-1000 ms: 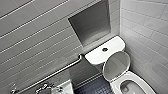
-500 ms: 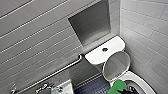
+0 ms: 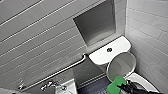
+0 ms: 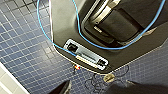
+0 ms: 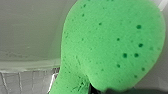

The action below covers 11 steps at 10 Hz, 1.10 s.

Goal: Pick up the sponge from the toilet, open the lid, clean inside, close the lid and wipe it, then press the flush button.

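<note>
**Green sponge (image 3: 115,85) pinched beside the open toilet (image 3: 143,80)**

Your right hand (image 3: 124,88) pinched the sponge at about five o'clock in the head view, just under the raised lid (image 3: 121,65) and touching or nearly touching the toilet's rim. The grip seemed to catch only one edge of the soft pad. Hard scrubbing could have peeled it loose into the water, and a careless upward sweep could have knocked the lid shut.

Grey tiled wall (image 3: 37,37) with recessed niche (image 3: 96,22), grab bar (image 3: 58,72), faucet (image 3: 48,85) beside basin (image 3: 68,88), dark blue mosaic floor (image 4: 22,50)
</note>
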### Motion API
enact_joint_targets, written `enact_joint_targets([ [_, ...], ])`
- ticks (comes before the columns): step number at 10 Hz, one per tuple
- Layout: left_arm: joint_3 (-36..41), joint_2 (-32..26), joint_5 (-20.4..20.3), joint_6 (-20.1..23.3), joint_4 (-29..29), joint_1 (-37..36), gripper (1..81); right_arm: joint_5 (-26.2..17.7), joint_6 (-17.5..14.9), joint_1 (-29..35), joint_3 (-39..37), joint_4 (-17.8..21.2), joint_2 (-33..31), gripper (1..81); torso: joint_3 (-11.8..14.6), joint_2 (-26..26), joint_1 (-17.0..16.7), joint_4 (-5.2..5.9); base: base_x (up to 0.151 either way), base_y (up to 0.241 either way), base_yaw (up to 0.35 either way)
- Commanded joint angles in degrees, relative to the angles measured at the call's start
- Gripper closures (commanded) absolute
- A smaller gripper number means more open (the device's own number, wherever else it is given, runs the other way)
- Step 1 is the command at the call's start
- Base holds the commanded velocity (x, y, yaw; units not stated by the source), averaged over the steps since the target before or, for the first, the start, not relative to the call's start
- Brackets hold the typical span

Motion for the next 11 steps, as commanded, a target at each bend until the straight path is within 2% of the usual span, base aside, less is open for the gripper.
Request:
enact_joint_targets([
  [1,-0.5,-1.7,5.1,0.3,0.2,1.1,1.0,-2.0,0.1,5.0,0.4,3.0,0.9,81.1,0.0,0.0,0.0,-0.02,0.000,0.000,0.000],
  [2,-0.5,-1.7,5.1,0.3,0.1,1.1,1.0,0.6,0.1,3.0,0.5,6.2,0.9,81.1,0.0,0.0,0.0,0.11,0.000,0.000,0.000],
  [3,-0.5,-1.8,5.1,0.3,0.1,1.1,1.0,7.4,0.0,0.6,0.4,10.4,0.8,81.1,0.0,0.0,0.0,0.09,0.000,0.000,0.000],
  [4,-0.5,-2.0,5.1,0.3,0.1,1.1,1.0,9.9,0.0,-0.9,-0.5,12.1,0.8,81.1,0.0,0.0,0.0,0.09,0.000,0.000,0.000],
  [7,-0.5,-2.0,5.2,0.3,0.1,1.1,1.0,12.9,0.1,-5.1,-3.3,15.5,0.9,81.1,0.0,0.0,0.0,0.09,0.000,0.000,0.000],
  [9,-0.5,-2.0,5.1,0.3,0.1,1.2,1.0,15.3,0.0,-8.0,-1.3,15.7,-0.8,81.1,0.0,0.0,0.0,0.09,0.000,0.000,0.000],
  [11,-0.5,-2.0,5.1,0.3,0.1,1.2,1.0,22.4,-0.3,-13.0,5.4,15.6,-5.5,81.1,0.0,0.0,0.0,0.09,0.000,0.000,0.000],
])
